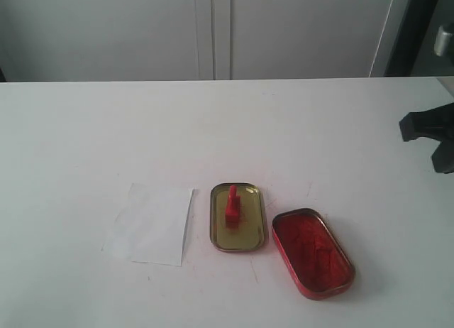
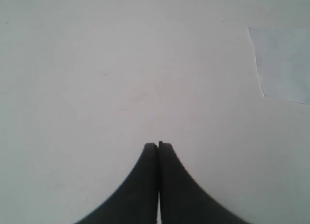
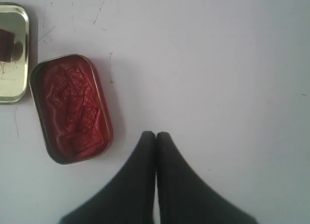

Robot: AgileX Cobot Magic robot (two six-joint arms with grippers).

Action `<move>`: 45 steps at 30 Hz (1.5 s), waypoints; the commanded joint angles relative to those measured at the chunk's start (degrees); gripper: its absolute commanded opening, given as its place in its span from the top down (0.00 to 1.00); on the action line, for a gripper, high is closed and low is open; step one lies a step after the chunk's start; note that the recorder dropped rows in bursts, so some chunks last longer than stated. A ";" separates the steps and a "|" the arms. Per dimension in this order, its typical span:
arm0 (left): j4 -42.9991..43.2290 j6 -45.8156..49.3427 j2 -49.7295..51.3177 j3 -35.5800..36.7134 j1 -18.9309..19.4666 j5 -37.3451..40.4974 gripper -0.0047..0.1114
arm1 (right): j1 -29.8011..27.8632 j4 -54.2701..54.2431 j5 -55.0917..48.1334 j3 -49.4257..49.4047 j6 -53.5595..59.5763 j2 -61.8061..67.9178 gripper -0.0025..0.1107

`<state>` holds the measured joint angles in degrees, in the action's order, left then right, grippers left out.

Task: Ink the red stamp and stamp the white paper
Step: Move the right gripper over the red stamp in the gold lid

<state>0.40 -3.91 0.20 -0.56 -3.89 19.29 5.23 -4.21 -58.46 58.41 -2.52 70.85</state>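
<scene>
The red stamp (image 1: 232, 203) stands upright inside the gold-coloured tin (image 1: 247, 237) near the table's middle; in the right wrist view only a dark bit of the stamp (image 3: 7, 43) shows in that tin (image 3: 14, 83). The white paper (image 1: 150, 223) lies flat just left of the tin, and its corner (image 2: 283, 64) shows in the left wrist view. My right gripper (image 3: 155, 134) is shut and empty above bare table, beside the red ink tin (image 3: 71, 107). My left gripper (image 2: 158, 144) is shut and empty over bare table, apart from the paper.
The oblong red ink tin (image 1: 313, 252) lies open right of the gold tin, at an angle. A dark part of the right arm (image 1: 430, 133) shows at the right edge. A pale cabinet front (image 1: 213, 30) stands behind the white table (image 1: 106, 129).
</scene>
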 commanded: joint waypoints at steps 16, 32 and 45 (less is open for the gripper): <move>0.07 -0.15 -0.20 0.56 0.04 0.82 0.96 | 8.14 -3.87 -1.51 8.11 -3.35 15.21 0.98; 0.18 -0.15 -0.20 0.56 0.04 0.82 0.96 | 18.57 -3.73 -1.63 15.42 -5.46 24.70 0.98; 0.18 -0.15 -0.20 0.56 0.04 0.82 0.96 | 26.39 -2.75 -1.19 21.88 -11.31 33.01 0.98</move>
<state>0.40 -3.91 0.20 -0.56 -3.89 19.29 30.20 -7.93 -59.77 78.81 -11.74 102.54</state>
